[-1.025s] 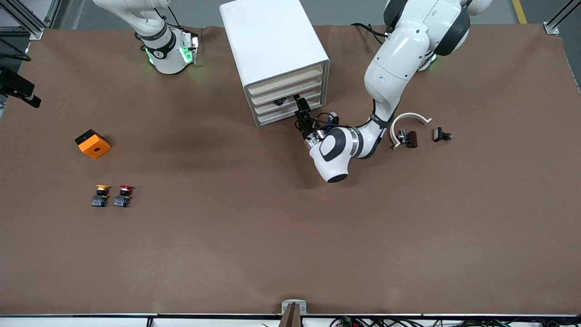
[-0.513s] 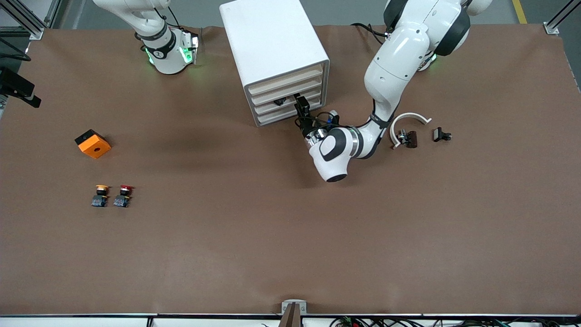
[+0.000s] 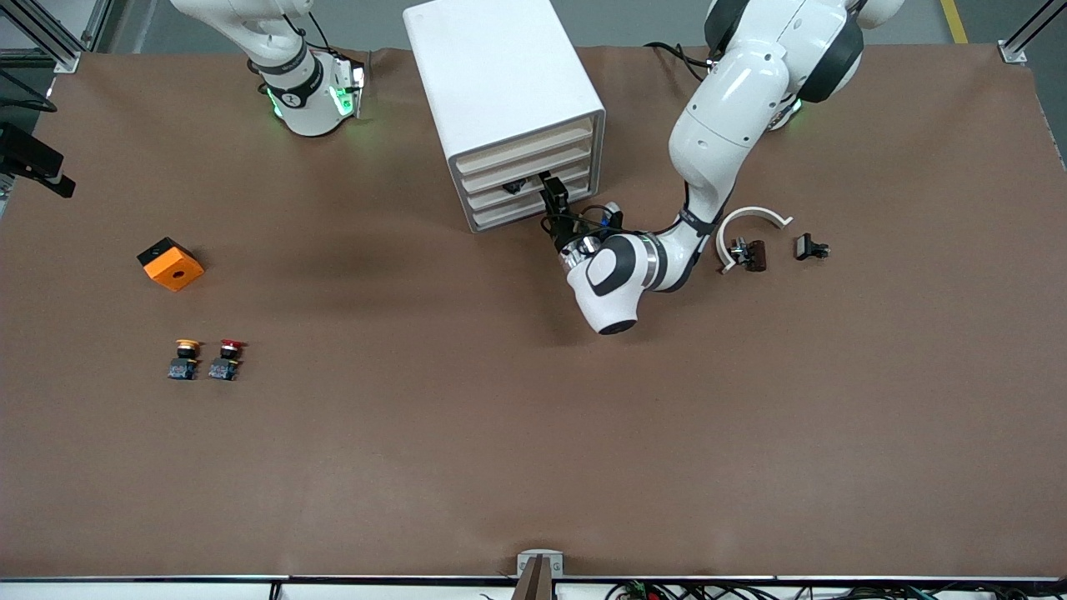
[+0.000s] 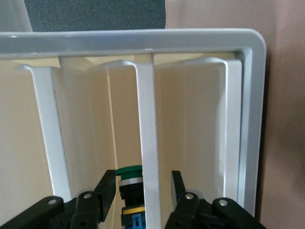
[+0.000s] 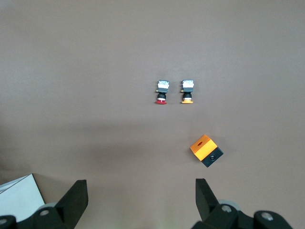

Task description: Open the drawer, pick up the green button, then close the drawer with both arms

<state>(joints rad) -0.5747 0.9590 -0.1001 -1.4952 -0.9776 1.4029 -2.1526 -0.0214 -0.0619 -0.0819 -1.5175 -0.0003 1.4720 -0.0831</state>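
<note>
Step in hand: opening drawer [image 4: 147, 143]. Your left gripper [image 4: 143, 191] sits at cabinet [image 3: 500, 75] front, fingers apart astride drawer lip, green button [image 4: 128, 172] just inside. Next: pinch lip, pull straight out. Right gripper [image 5: 140, 198] waits, spread wide.

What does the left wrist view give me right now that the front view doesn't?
Only the left wrist view shows the button, green cap up against a drawer front lip, and the left gripper open with one finger either side of that lip. Only the front view shows the wider table: the red-capped button and yellow-orange-capped button side by side, the orange block, and the right arm waiting up at its end with its gripper partly in that view. Both show the white cabinet with all drawers in, the left gripper at its front.
</note>
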